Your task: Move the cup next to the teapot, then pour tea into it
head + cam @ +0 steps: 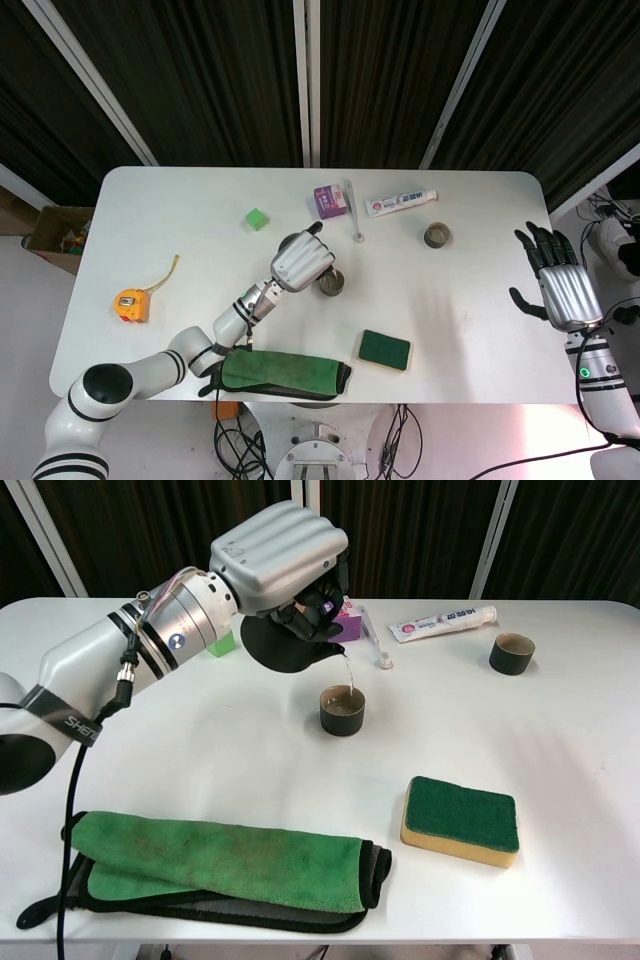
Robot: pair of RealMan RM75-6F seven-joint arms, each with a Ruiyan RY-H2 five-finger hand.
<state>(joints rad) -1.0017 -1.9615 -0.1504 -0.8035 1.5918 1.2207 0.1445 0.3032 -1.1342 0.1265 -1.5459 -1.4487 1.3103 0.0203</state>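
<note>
White table point(600, 780), black curtains point(200, 70) behind.
Left hand point(285, 555) grips tilted teapot point(280, 645) over cup point(342, 710); right hand point(560, 285) spread, holding nothing; sponge point(462, 818), green cloth point(220, 865) nearby.

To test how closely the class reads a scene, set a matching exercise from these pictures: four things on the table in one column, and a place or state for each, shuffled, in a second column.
Things
1. teapot
2. cup
3. sponge
4. tape measure

Places or states
A. lies alone near the table's left edge
B. held tilted in the left hand
C. stands under the spout, taking a thin stream
D. lies flat, green face up, to the right of the green cloth

Pairs: 1-B, 2-C, 3-D, 4-A
</note>
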